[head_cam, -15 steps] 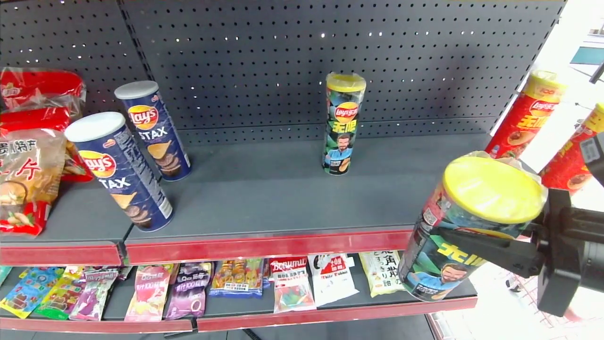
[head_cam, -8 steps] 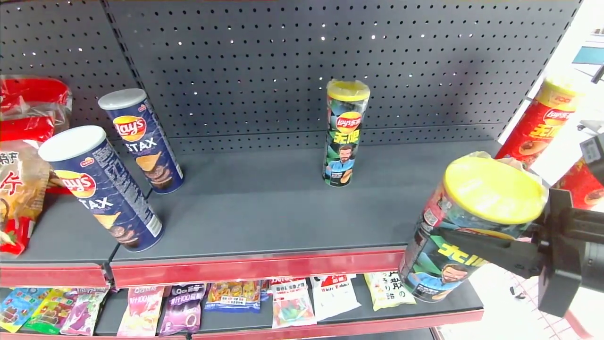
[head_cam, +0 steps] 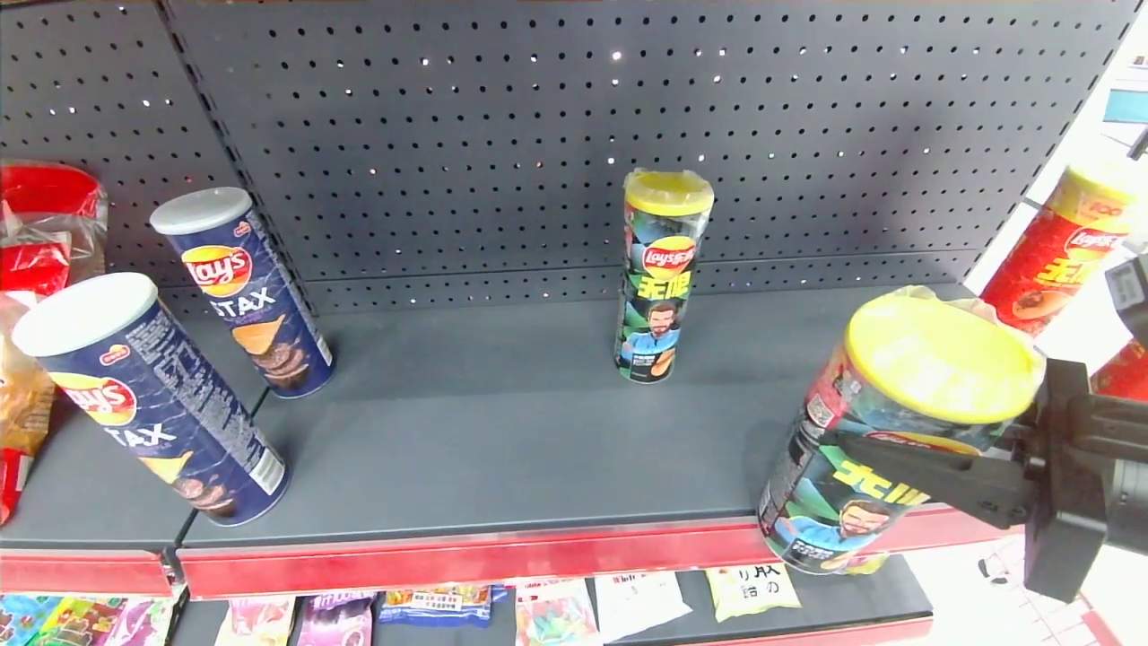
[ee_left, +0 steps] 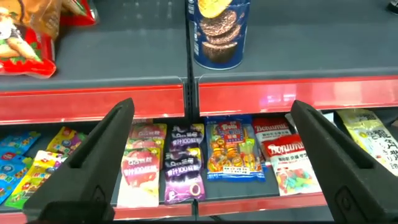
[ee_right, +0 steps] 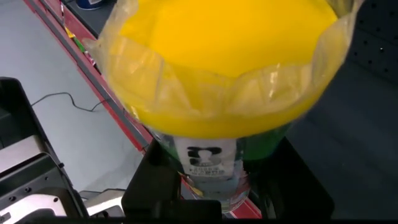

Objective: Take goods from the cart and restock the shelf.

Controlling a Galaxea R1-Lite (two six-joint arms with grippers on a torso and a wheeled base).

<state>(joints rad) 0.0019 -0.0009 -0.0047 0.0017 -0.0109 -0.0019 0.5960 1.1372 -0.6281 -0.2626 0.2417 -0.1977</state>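
My right gripper (head_cam: 906,467) is shut on a yellow-lidded chip can (head_cam: 883,431) with a green and black label, held tilted in front of the right end of the grey shelf (head_cam: 538,440), over its red front lip. The can's yellow lid (ee_right: 230,59) sits close before the right wrist camera. A matching yellow-lidded can (head_cam: 662,274) stands upright at the back middle of the shelf. My left gripper (ee_left: 205,155) is open, low in front of the shelf's red edge (ee_left: 186,99), facing the lower shelf of snack packets (ee_left: 233,149).
Two navy chip cans (head_cam: 148,395) (head_cam: 240,287) stand at the shelf's left, with bagged snacks (head_cam: 36,260) beyond them. Red chip cans (head_cam: 1063,242) stand past the shelf's right end. A perforated back panel (head_cam: 538,135) closes the rear. Bare shelf lies between the navy cans and the held can.
The head camera has moved closer, so the shelf sits lower and larger in the picture. The right gripper still holds the can in the same place in view.
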